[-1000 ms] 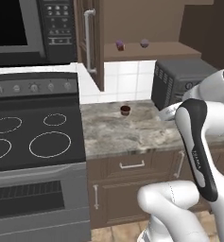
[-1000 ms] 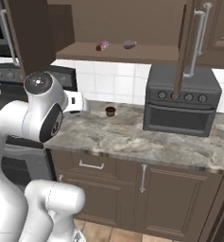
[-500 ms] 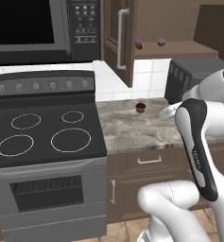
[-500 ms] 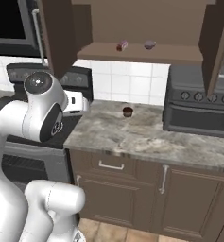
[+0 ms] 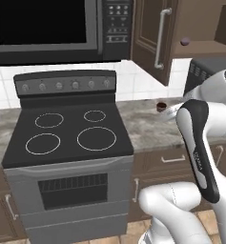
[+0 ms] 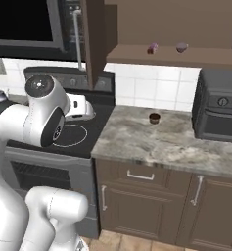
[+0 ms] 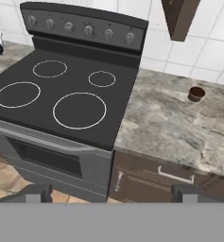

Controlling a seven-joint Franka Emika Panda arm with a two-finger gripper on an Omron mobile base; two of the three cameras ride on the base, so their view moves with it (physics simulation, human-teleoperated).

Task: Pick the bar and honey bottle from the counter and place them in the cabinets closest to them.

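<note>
ARM: you see it folded, lower left of right base view | GRIPPER [image 7: 111, 193]: fingers spread wide, empty | BELOW: stove [image 7: 61, 101], counter [image 7: 170, 127]

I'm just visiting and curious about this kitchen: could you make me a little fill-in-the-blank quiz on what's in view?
1. The small brown cupcake sits on the stone ____.
2. The stove has ____ ring burners.
3. Above the stove hangs a ____.
4. The cabinet door stands ____.

Missing words: counter; four; microwave; open
</note>
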